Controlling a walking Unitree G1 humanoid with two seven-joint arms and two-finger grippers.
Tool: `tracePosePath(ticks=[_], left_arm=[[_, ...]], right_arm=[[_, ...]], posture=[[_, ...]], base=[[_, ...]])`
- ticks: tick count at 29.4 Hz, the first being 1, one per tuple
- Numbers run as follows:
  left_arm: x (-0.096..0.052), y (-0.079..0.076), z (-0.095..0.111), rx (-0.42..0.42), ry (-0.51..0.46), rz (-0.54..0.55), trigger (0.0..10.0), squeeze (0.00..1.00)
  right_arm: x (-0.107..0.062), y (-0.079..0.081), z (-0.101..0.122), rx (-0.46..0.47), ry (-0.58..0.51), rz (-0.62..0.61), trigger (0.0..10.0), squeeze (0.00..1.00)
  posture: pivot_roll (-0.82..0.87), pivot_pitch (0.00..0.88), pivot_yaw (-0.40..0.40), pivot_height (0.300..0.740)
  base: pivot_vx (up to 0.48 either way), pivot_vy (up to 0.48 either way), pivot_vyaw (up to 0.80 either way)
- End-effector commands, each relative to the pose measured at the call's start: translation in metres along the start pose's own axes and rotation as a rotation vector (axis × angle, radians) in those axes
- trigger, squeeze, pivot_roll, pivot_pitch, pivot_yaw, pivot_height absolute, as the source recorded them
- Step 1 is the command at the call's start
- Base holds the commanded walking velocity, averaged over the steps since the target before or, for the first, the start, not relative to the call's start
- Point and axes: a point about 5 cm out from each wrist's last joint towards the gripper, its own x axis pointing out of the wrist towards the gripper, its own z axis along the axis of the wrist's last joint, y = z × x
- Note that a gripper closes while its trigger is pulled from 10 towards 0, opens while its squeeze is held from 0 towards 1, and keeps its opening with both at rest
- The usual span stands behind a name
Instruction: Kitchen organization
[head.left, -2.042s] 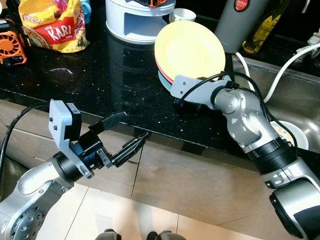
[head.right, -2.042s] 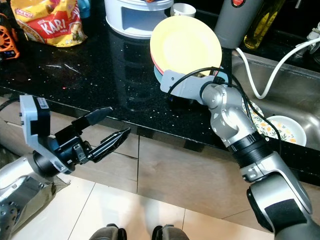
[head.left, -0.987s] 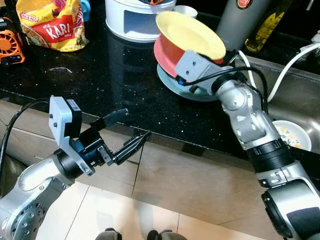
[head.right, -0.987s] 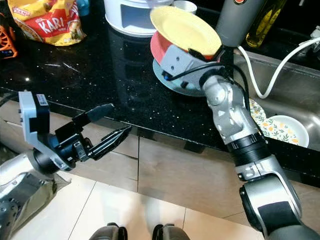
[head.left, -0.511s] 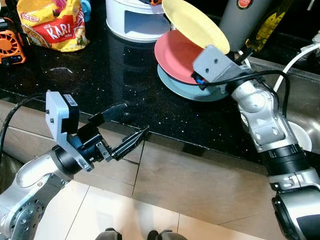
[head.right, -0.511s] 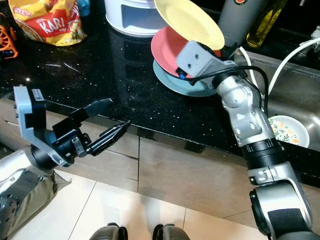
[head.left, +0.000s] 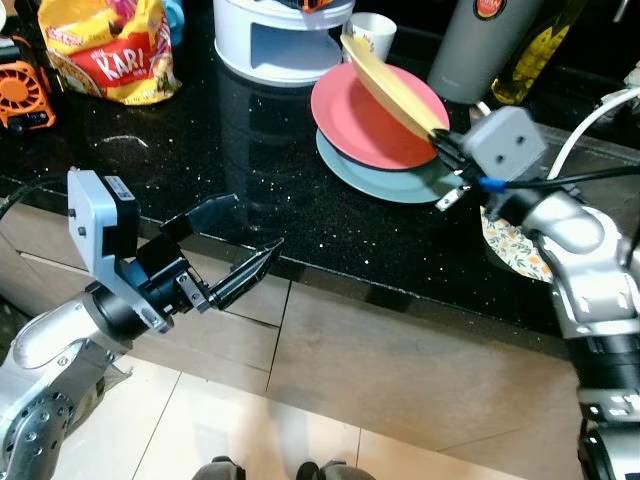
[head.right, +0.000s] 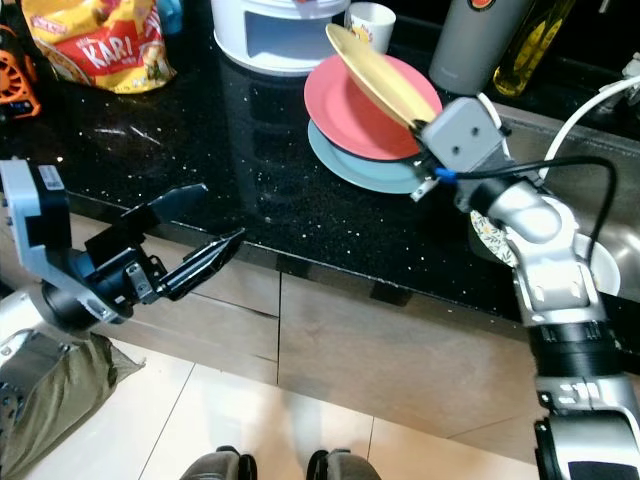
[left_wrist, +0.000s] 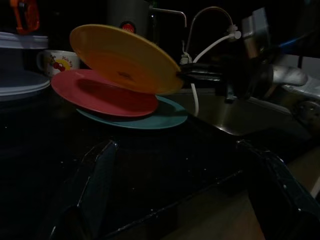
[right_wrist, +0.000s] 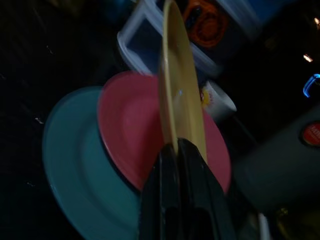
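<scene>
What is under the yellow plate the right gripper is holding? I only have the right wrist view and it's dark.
Observer: The yellow plate is lifted and tilted above a red plate, which sits on a teal plate on the black counter.
Operator: Where is the grip on it?
Observer: The right gripper pinches the yellow plate's rim on the edge nearest the sink.
Operator: And the other arm?
Observer: The left gripper hangs open in front of the counter's edge, touching nothing.
Operator: Anything close behind the stack?
Observer: A white mug stands just behind the plates, beside a white container.
</scene>
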Motion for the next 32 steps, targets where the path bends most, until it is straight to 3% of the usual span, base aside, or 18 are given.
tracePosePath(ticks=[1, 3, 5, 6, 8, 9, 10, 16, 23, 24, 25, 26, 32], left_arm=[[-0.002, 0.001, 0.001, 0.005, 0.022, -0.013, 10.0, 0.00], [-0.002, 0.003, 0.001, 0.009, 0.023, -0.013, 10.0, 0.00], [-0.001, 0.005, 0.002, 0.014, 0.022, -0.017, 10.0, 0.00], [-0.001, 0.005, 0.002, 0.014, 0.022, -0.017, 10.0, 0.00], [0.000, 0.005, 0.002, 0.016, 0.021, -0.022, 10.0, 0.00], [0.000, 0.006, 0.002, 0.017, 0.021, -0.026, 10.0, 0.00], [0.001, 0.006, 0.002, 0.018, 0.020, -0.028, 10.0, 0.00], [0.003, 0.008, 0.005, 0.030, 0.019, -0.041, 10.0, 0.00], [0.006, 0.010, 0.006, 0.035, 0.012, -0.054, 10.0, 0.00], [0.007, 0.010, 0.006, 0.036, 0.010, -0.056, 10.0, 0.00], [0.008, 0.010, 0.006, 0.037, 0.008, -0.058, 10.0, 0.00], [0.009, 0.010, 0.006, 0.037, 0.006, -0.060, 10.0, 0.00], [0.012, 0.008, 0.005, 0.037, 0.004, -0.067, 10.0, 0.00]], right_arm=[[-0.013, -0.006, 0.007, 0.071, -0.055, 0.009, 0.0, 0.00], [-0.018, -0.007, 0.010, 0.124, -0.088, 0.026, 0.0, 0.00], [-0.027, -0.006, 0.017, 0.256, -0.170, 0.041, 0.0, 0.00], [-0.027, -0.006, 0.017, 0.256, -0.170, 0.041, 0.0, 0.00], [-0.033, -0.001, 0.021, 0.376, -0.237, 0.073, 0.0, 0.00], [-0.040, 0.006, 0.020, 0.487, -0.289, 0.108, 0.0, 0.00], [-0.043, 0.008, 0.019, 0.521, -0.301, 0.117, 0.0, 0.00], [-0.052, 0.015, 0.021, 0.644, -0.380, 0.170, 0.0, 0.00], [-0.055, 0.013, 0.023, 0.660, -0.390, 0.175, 0.0, 0.00], [-0.054, 0.015, 0.022, 0.646, -0.368, 0.177, 0.6, 0.00], [-0.051, 0.016, 0.022, 0.641, -0.355, 0.174, 7.7, 0.00], [-0.048, 0.018, 0.023, 0.635, -0.352, 0.168, 10.0, 0.00], [-0.021, 0.022, 0.029, 0.612, -0.338, 0.110, 10.0, 0.00]], posture=[[0.13, 0.116, -0.060, 0.740], [0.13, 0.116, -0.060, 0.740], [0.12, 0.110, -0.060, 0.740], [0.12, 0.110, -0.060, 0.740], [0.12, 0.098, -0.059, 0.740], [0.12, 0.091, -0.057, 0.740], [0.12, 0.091, -0.057, 0.740], [0.13, 0.078, -0.052, 0.740], [0.12, 0.076, -0.050, 0.740], [0.12, 0.076, -0.049, 0.740], [0.11, 0.077, -0.048, 0.740], [0.11, 0.077, -0.048, 0.740], [0.11, 0.082, -0.051, 0.740]], base=[[0.000, 0.000, 0.00], [0.000, 0.000, 0.00], [0.000, 0.000, 0.00], [0.000, 0.000, 0.00], [0.000, 0.000, 0.00], [0.000, 0.000, -0.80], [0.000, 0.000, -0.80], [0.000, 0.000, -0.80], [0.000, 0.000, -0.80], [0.000, 0.000, 0.00], [0.000, 0.000, 0.00], [0.000, 0.000, 0.00], [0.000, 0.000, 0.00]])
